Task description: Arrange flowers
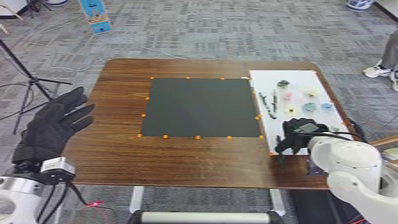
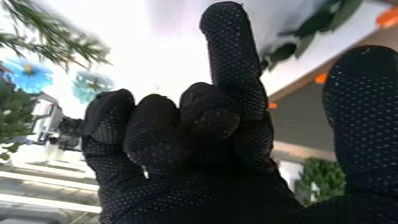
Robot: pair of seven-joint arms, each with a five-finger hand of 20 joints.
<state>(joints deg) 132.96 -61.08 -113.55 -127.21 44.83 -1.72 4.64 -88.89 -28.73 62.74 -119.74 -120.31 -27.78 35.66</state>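
While your left hand (image 1: 55,125) hangs open and empty by the table's left side, your right hand (image 1: 305,125) is at the white board's (image 1: 334,121) near end, thumb and pointing finger straight and apart, rest curled, nothing gripped. Your flowers (image 1: 309,107) are on that board, just beyond it.

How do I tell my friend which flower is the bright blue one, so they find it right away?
On the brown table, find the white board right of the dark square. The blue flower lies near the board's right edge. It's brighter blue than the greenish flower just left of it.
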